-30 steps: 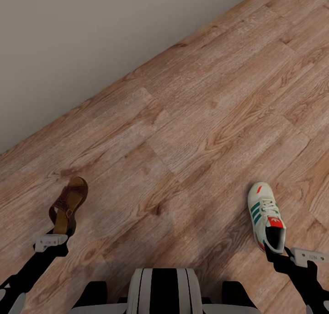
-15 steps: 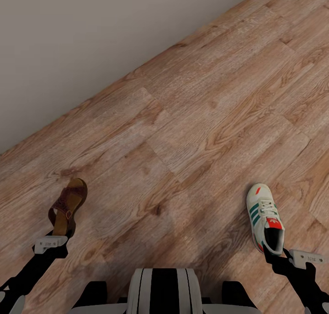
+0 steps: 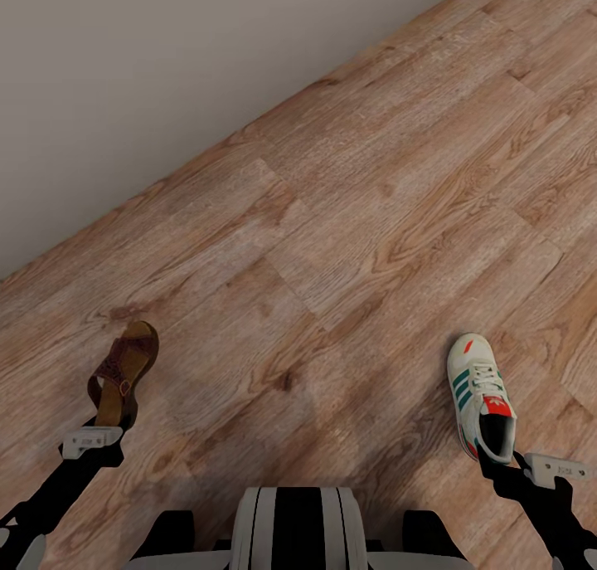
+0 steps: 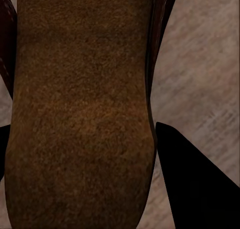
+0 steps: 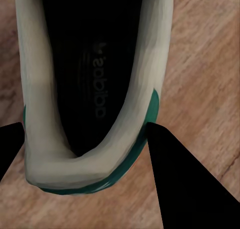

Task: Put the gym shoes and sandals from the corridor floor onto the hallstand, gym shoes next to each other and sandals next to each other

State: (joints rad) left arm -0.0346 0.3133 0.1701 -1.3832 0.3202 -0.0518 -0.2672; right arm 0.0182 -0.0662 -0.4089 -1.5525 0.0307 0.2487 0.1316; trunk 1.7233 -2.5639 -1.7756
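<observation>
1. Sandal (image 3: 124,371): lies flat on the floor (image 3: 332,246) at the left, near the wall (image 3: 124,72), heel end toward the robot. Judged light, with a stiff cork-like footbed (image 4: 80,114) and a softer strap. The strap would likely flex under load, so the heel sides of the sole look the safer hold.

2. Left tool (image 3: 93,441): sits at the sandal's heel. In the left wrist view a dark finger (image 4: 192,179) stands against each side of the footbed. Tool closed, straddling the heel, clamped.

3. Shoe (image 3: 482,396): upright on the floor at the right, well apart from the sandal, heel toward the robot. Judged light, with a padded collar that will give and a firmer rubber sole. The heel counter, gripped across its width low down, seems the best hold; risk of toe sagging when lifted.

4. Right tool (image 3: 531,470): at the shoe's heel. Fingers (image 5: 190,184) flank the heel (image 5: 85,174), gripping it on both sides. Tool closed.
</observation>
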